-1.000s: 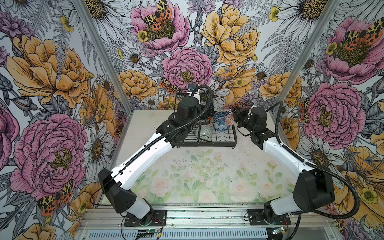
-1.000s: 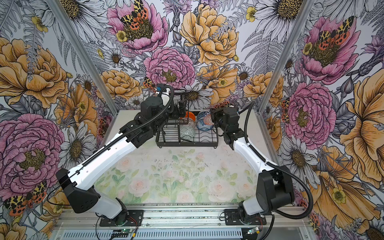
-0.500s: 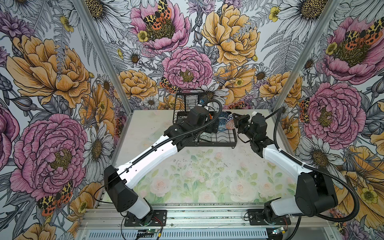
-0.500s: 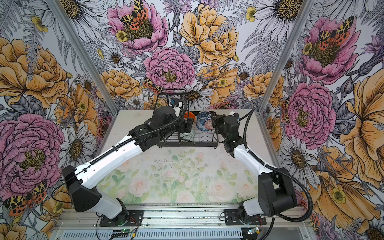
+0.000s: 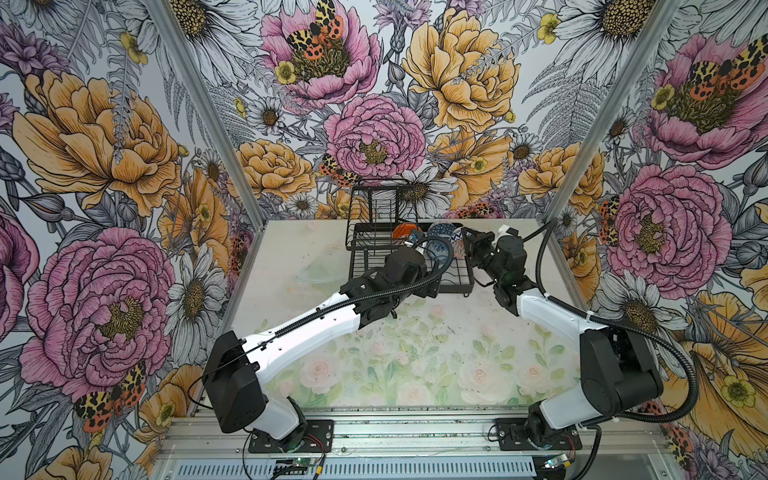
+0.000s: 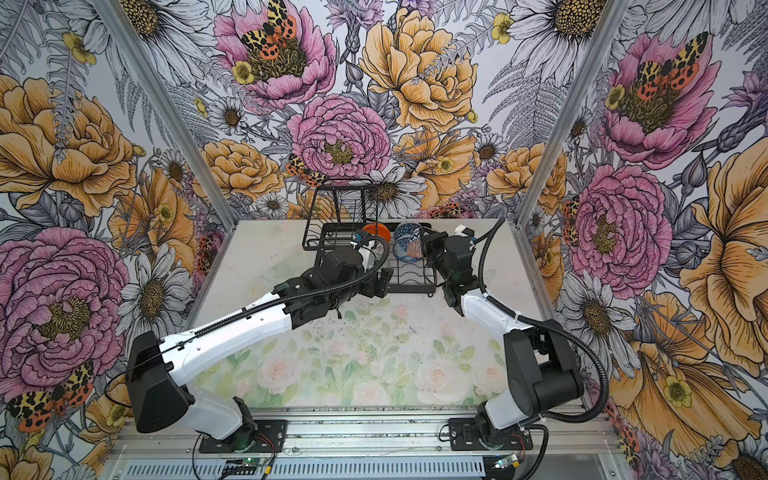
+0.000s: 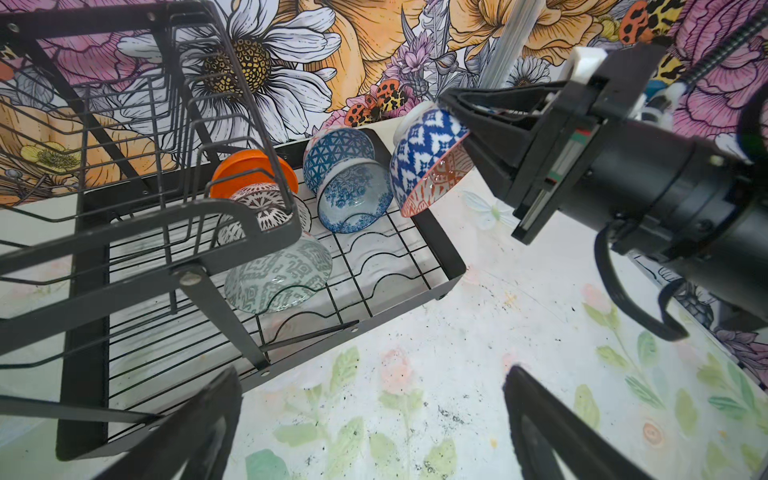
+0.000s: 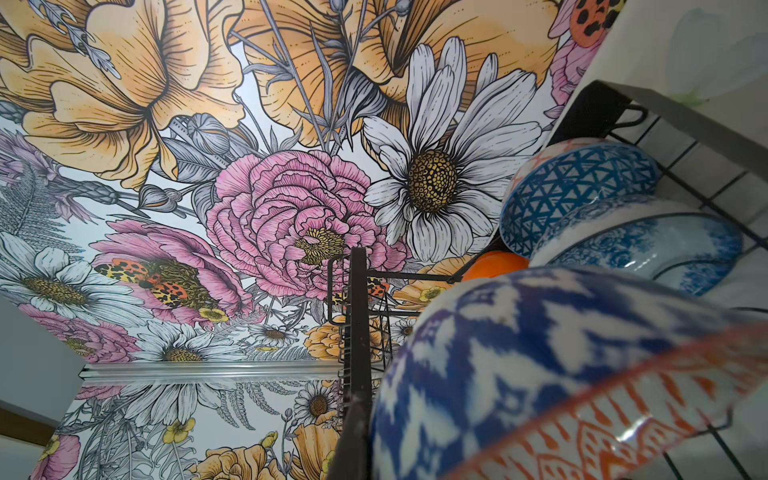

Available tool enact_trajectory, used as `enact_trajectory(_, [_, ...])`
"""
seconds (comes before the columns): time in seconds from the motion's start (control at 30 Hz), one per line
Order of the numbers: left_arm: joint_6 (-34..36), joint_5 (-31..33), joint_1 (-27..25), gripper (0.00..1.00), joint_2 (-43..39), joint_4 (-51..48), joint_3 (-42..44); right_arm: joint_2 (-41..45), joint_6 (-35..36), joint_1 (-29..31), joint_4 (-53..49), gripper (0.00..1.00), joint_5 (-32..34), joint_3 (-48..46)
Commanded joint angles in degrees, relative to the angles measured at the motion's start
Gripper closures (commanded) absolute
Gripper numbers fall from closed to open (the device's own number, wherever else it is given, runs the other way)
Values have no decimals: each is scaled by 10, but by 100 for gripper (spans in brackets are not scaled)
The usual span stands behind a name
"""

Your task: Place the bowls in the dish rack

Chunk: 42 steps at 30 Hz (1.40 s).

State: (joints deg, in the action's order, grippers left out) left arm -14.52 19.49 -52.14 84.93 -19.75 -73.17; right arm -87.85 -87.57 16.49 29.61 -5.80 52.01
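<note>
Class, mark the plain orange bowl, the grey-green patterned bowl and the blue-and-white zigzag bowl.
plain orange bowl (image 7: 253, 168), left wrist view, upper part.
grey-green patterned bowl (image 7: 280, 274), left wrist view, patterned wall.
blue-and-white zigzag bowl (image 7: 419, 153), left wrist view, outer wall.

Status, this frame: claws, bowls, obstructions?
Left claw open, empty, near dish rack front. Right claw shut on blue-white bowl, tilted at rack's right edge. Floral bowl close beside; nothing blocking.

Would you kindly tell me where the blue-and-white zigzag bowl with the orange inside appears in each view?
Top view: blue zigzag bowl at the dish rack's right end.
Top view: same place.
Left wrist: upper middle.
Right wrist: lower right, blurred.
Shared landmark: the orange bowl.
</note>
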Motion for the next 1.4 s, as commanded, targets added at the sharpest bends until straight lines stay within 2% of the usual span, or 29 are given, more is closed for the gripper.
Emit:
enact_trajectory(0.0, [19, 27, -8, 1, -28, 100, 43, -17, 2, 12, 86, 100, -2, 23])
enact_trajectory(0.13, [27, 29, -9, 1, -40, 162, 96, -38, 4, 18, 124, 100, 7, 14])
enact_trajectory(0.47, [39, 47, -16, 1, -38, 188, 150, -103, -7, 33, 247, 100, 21, -16])
enact_trajectory(1.37, [18, 88, -49, 1, -9, 126, 159, -209, -20, 37, 381, 100, 61, -73])
